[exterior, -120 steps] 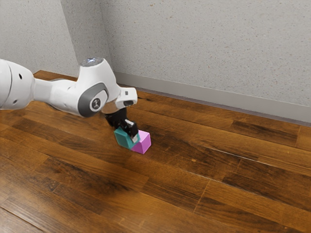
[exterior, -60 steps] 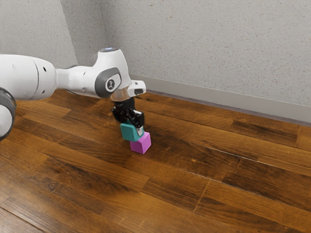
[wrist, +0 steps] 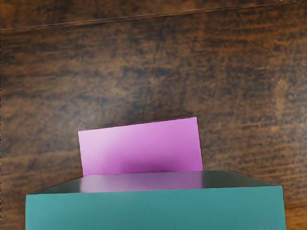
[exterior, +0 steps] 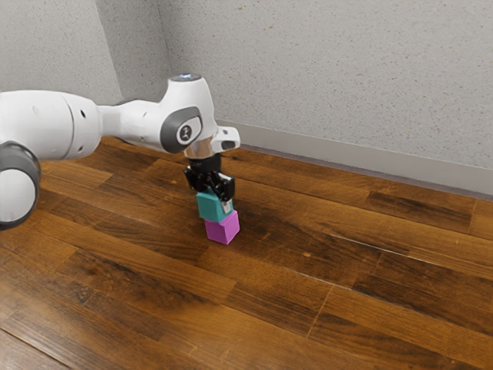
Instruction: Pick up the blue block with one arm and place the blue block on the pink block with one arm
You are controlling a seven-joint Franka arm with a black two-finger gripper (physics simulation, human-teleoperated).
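Judging by its crisp edges and flat faces, the blue block (exterior: 209,207) should handle as a light, rigid cube that will neither crush nor sag. Its smooth sides could slip under a weak pinch. The best hold is on two opposite side faces, near their middle, leaving the underside free to seat flat.

That is how the end effector (exterior: 212,193) has it, with both fingers pressed against the cube from either side. The block hangs directly over the pink block (exterior: 223,228), set slightly toward the exterior view's left. Whether the two touch I cannot tell.

It reads more teal than blue, matte and evenly coloured. In the wrist view its top face (wrist: 153,208) lies under the hand, with the pink block (wrist: 141,146) showing just beyond it on the dark plank floor (exterior: 347,293).
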